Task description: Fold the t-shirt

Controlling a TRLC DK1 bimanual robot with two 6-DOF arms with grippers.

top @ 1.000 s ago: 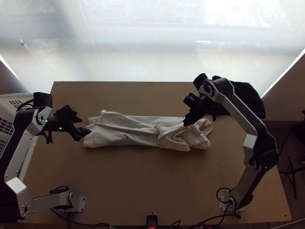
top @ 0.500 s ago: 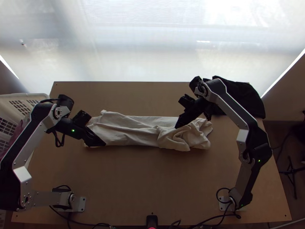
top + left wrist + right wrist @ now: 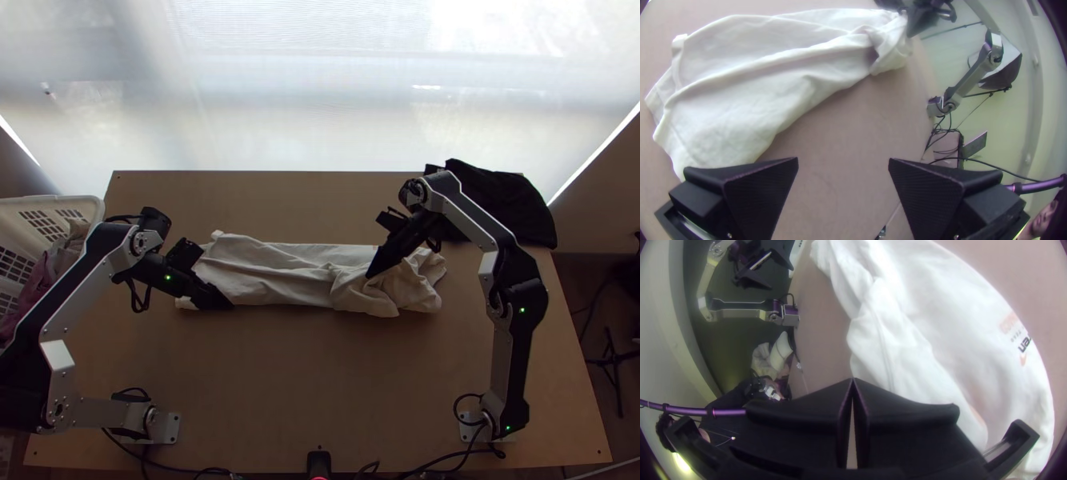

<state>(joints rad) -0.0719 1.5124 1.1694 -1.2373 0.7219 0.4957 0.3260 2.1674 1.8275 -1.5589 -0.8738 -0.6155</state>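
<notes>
T-shirt [image 3: 272, 276]: white, lying mid table [image 3: 320, 376] in long narrow band, L to R, w/ lengthwise creases. Looser & more spread at L end, bunched into overlapping folds at R end. Bears small print on smoother part nr far edge, per R wrist view. At L end, nr corner: L gripper [image 3: 225, 303], reaching in over cloth from L, angled down. Set wide per L wrist view, w/ fingers [image 3: 760, 191] well apart & bare tabletop seen btwn; overlaps cloth on one side, can't tell if touching. At R part, by bunched folds: R gripper [image 3: 370, 274], pointing down & inward from far R. Closed tip to tip per R wrist view, w/ no cloth seen btwn; right by shirt edge there, contact unclear. Farther out, at far R corner of table: black cloth [image 3: 500, 200] in loose heap, partly behind R arm [image 3: 480, 224]. Off L side of table: white basket [image 3: 48, 198] w/ slotted walls, holding purplish & greyish cloths [image 3: 40, 280]. At nr edge, abt center: small black device [image 3: 318, 462], cables [image 3: 212, 470] running alongside.
</notes>
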